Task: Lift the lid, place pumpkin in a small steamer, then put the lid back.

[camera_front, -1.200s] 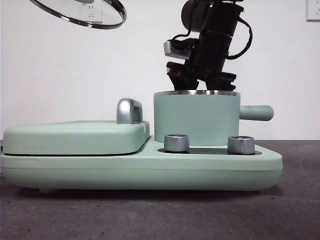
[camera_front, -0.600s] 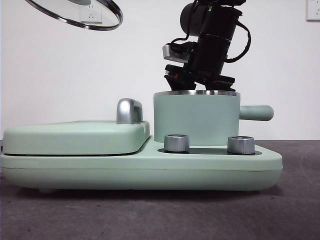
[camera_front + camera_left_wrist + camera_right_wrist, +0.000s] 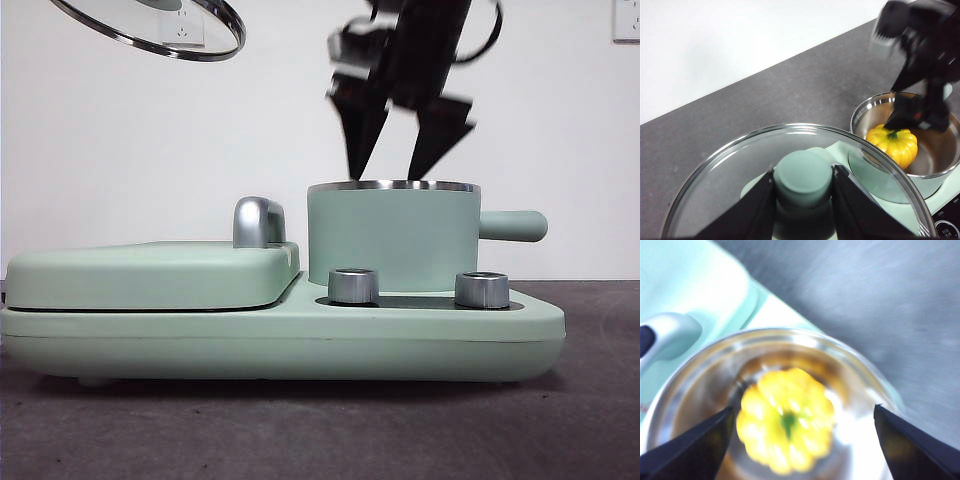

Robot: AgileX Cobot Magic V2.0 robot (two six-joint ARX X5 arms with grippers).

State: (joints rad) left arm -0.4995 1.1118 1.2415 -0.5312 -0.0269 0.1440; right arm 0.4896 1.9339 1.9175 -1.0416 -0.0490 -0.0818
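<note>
Two worries as my left gripper pinches the lid aloft: it could clip my spread right gripper above the steamer holding the pumpkin.

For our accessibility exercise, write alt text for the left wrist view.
The left claw grips a glass lid by its green knob, held above the table. Beyond it, a yellow pumpkin sits inside the open pot, with the right claw open just above it.
</note>
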